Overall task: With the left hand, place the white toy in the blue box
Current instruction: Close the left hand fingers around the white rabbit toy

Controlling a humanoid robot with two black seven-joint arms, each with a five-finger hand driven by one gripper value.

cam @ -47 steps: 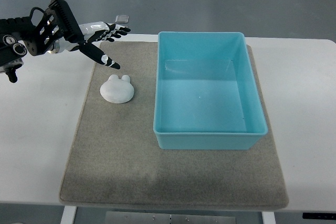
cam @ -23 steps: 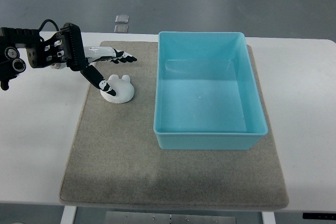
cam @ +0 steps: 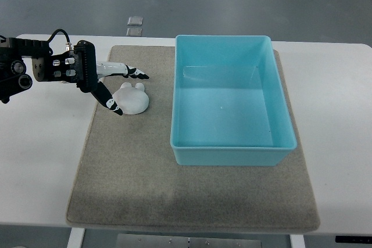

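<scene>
Left hand [cam: 113, 85] bracketing toy [cam: 131, 98], not gripping.
Fingers [cam: 132, 73] spread either side, ready to close; box [cam: 231, 158] waits right.

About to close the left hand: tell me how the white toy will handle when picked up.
The white toy lies low and flat-bottomed on the mat, so it probably won't roll. Its smooth domed top may slip between fingers. It looks solid and small, likely stiff and light.

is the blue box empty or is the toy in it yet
Empty. The blue box shows only its bare floor, and the white toy lies outside on the grey mat, between the spread fingers of the left hand.
</scene>
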